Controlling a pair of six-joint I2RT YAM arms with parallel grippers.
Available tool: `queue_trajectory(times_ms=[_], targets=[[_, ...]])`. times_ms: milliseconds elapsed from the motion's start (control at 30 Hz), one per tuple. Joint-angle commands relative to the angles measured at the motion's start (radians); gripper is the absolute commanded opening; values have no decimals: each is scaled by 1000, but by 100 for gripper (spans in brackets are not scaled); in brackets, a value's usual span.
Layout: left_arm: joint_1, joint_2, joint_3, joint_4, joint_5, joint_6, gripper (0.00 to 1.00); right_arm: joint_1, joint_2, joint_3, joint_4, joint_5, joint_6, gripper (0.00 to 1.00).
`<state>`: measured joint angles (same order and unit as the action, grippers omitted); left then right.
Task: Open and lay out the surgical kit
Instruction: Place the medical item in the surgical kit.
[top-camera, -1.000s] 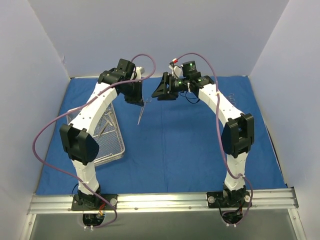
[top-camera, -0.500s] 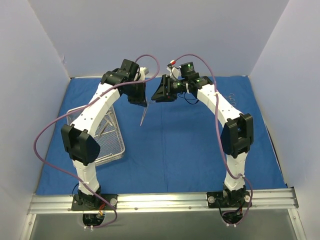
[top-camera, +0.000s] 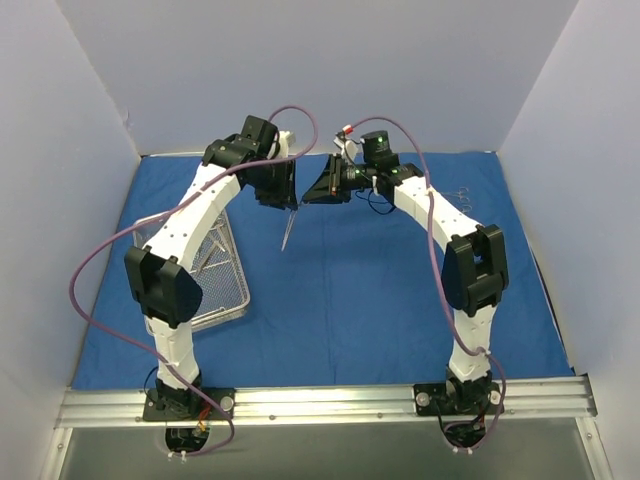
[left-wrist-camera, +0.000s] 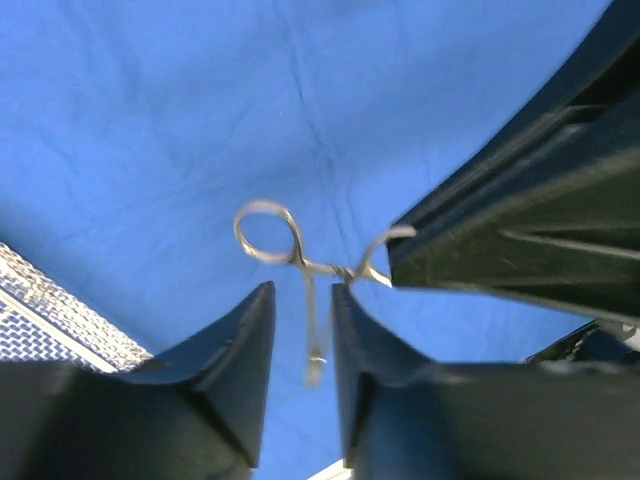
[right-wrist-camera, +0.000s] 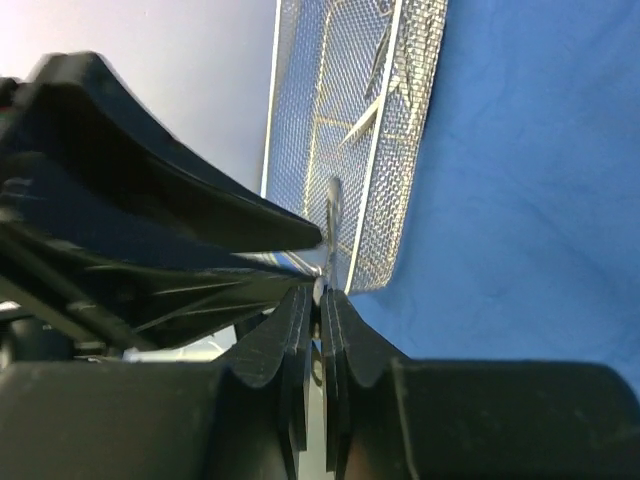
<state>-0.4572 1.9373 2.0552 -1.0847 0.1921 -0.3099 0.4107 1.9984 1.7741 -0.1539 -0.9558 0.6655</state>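
Note:
A thin silver scissor-handled instrument (top-camera: 288, 228) hangs point-down above the royal-blue cloth (top-camera: 360, 290). My right gripper (top-camera: 304, 195) is shut on one of its handle rings; in the right wrist view the jaws (right-wrist-camera: 320, 295) pinch a sliver of silver metal. My left gripper (top-camera: 291, 200) is right beside it. In the left wrist view its fingers (left-wrist-camera: 302, 290) stand apart on either side of the instrument's shank (left-wrist-camera: 308, 300) without pressing on it. The wire-mesh tray (top-camera: 228, 292) lies on the cloth at left, with more instruments (top-camera: 210, 250) in it.
Another instrument (top-camera: 462, 192) lies on the cloth at the far right. Pale walls close in the back and both sides. A metal rail (top-camera: 330, 400) carries both arm bases at the near edge. The tray's mesh wall (right-wrist-camera: 340, 130) fills part of the background of the right wrist view.
The right gripper has closed on the instrument's handle. The left gripper, shut on the instrument before, has opened its jaws. Both grippers have drawn closer together.

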Motion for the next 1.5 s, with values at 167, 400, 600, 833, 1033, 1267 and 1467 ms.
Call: queue_trajectory(times_ms=[167, 400, 600, 833, 1033, 1267, 1467], targets=[[127, -20, 47, 23, -28, -24, 52, -145, -121, -295, 587, 18, 426, 0], [232, -58, -97, 81, -16, 5, 52, -328, -203, -502, 744, 179, 528, 0], [276, -110, -279, 158, 35, -27, 51, -530, -227, -702, 991, 330, 621, 0], [330, -112, -368, 175, 133, -81, 50, -693, -182, -896, 1287, 381, 723, 0], [341, -84, -362, 174, 155, -83, 49, -802, -161, -917, 1257, 322, 646, 0], [345, -49, -326, 170, 167, -86, 49, -855, -116, -906, 1231, 325, 611, 0], [347, -24, -306, 167, 173, -83, 49, -871, -66, -883, 1211, 325, 582, 0]])
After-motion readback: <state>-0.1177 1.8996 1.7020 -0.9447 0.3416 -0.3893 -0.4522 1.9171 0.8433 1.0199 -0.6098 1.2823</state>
